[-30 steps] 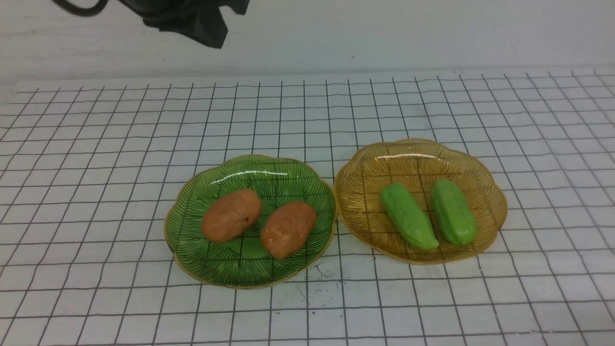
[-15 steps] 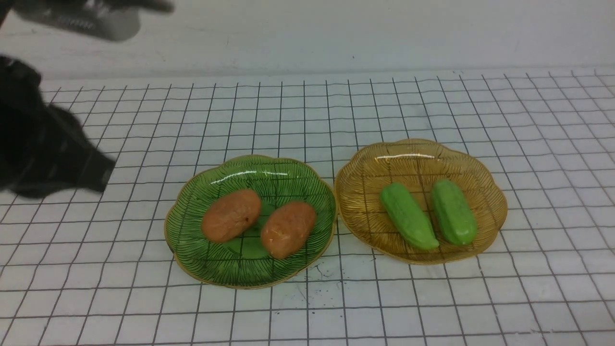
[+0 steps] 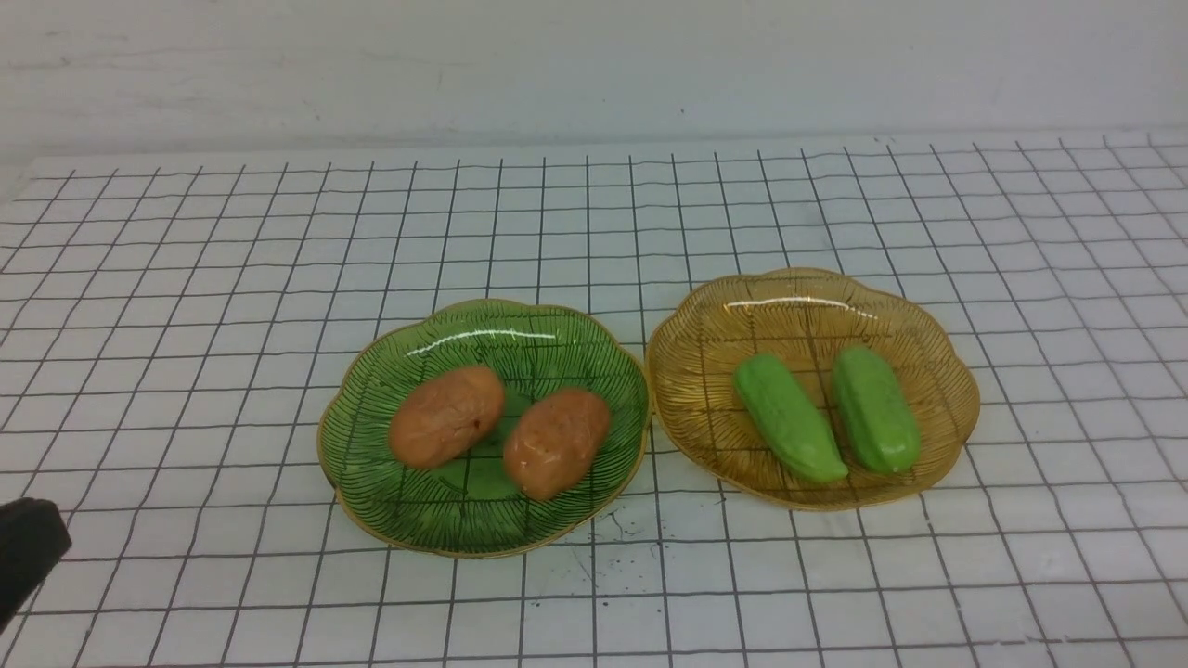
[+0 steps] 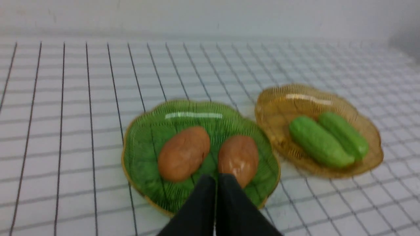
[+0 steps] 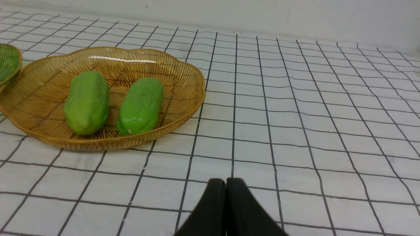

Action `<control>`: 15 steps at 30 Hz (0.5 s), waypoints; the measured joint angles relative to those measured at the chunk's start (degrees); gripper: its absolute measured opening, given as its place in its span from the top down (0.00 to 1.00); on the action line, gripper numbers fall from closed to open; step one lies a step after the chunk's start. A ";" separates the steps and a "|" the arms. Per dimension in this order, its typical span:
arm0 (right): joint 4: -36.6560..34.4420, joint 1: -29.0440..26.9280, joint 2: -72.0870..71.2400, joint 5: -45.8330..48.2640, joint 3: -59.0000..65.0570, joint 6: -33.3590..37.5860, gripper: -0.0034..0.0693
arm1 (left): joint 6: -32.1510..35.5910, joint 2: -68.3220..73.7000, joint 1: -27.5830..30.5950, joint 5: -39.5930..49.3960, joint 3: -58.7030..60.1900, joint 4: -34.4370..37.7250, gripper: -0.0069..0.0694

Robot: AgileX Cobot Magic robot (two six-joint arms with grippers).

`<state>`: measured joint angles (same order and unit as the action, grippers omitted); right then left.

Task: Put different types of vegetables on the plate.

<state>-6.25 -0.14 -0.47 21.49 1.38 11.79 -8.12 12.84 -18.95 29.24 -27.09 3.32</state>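
Two orange-brown potatoes (image 3: 446,415) (image 3: 557,442) lie side by side on the green plate (image 3: 483,320). Two light green cucumbers (image 3: 789,417) (image 3: 875,408) lie on the amber plate (image 3: 807,288) to its right. My left gripper (image 4: 217,177) is shut and empty, its tips in front of the green plate's near rim (image 4: 144,196) in the left wrist view; only a black tip (image 3: 28,547) shows at the front view's lower left edge. My right gripper (image 5: 225,181) is shut and empty over bare cloth, to the right of the amber plate (image 5: 183,98).
A white cloth with a black grid (image 3: 186,278) covers the table. A pale wall (image 3: 594,65) runs along the back edge. Small dark specks (image 3: 613,538) mark the cloth in front of the green plate.
The left arm has swung from the upper left of the front view down to the lower left corner. Plates and vegetables have not moved.
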 joint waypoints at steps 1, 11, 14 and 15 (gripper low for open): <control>0.00 0.00 0.00 0.00 0.00 0.00 0.97 | -0.05 -0.67 0.00 -1.16 0.69 0.00 0.92; 0.00 0.00 0.00 0.00 0.00 0.00 0.97 | -0.28 -6.01 0.00 -9.06 9.85 0.00 0.92; 0.00 0.00 0.00 0.00 0.00 0.00 0.97 | -0.28 -6.01 0.00 -8.84 10.48 -0.12 0.92; 0.00 0.00 0.00 0.00 0.00 0.00 0.97 | -0.22 -6.01 0.00 -8.63 10.54 -0.51 0.92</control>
<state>-6.25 -0.14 -0.47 21.49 1.38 11.79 -8.34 6.83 -18.95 20.61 -16.55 2.81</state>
